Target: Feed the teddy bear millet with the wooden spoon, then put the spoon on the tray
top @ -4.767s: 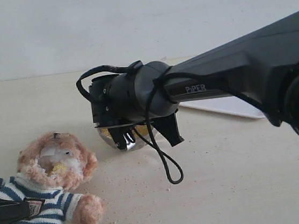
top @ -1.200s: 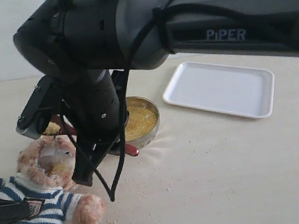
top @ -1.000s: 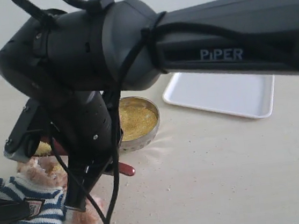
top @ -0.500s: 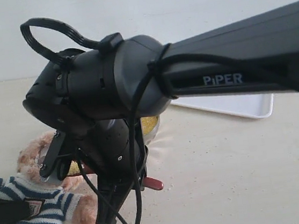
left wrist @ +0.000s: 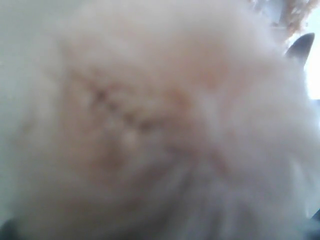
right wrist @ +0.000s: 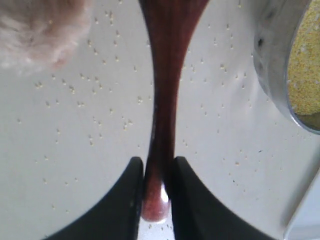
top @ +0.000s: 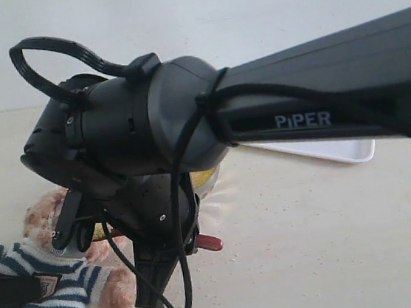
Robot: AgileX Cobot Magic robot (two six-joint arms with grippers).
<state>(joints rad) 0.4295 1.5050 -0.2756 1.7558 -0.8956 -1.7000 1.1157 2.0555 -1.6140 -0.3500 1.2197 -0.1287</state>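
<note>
The teddy bear (top: 56, 279) sits at the lower left in its striped sweater, and my right arm hides its face. My right gripper (top: 166, 266) hangs just right of that face, shut on the wooden spoon (top: 210, 243), whose red handle end sticks out to the right. In the right wrist view the fingers (right wrist: 134, 190) pinch the spoon (right wrist: 167, 75) near its handle end, and its bowl is out of frame. Millet (right wrist: 305, 70) fills the metal bowl (right wrist: 272, 65) beside it. My left gripper (top: 9, 291) lies across the bear's chest. Blurred bear fur (left wrist: 150, 125) fills the left wrist view. The tray (top: 339, 152) peeks out behind the arm.
Loose millet specks (right wrist: 100, 135) dot the pale table (top: 334, 243) around the spoon. Only a sliver of the metal bowl (top: 208, 177) shows behind the right wrist. A black cable loop (top: 52, 49) sticks up from the right arm.
The right gripper has gone from the bowl up and left, then down beside the bear's face with the spoon. In the last half second it shifted slightly left. The left gripper has not moved.
</note>
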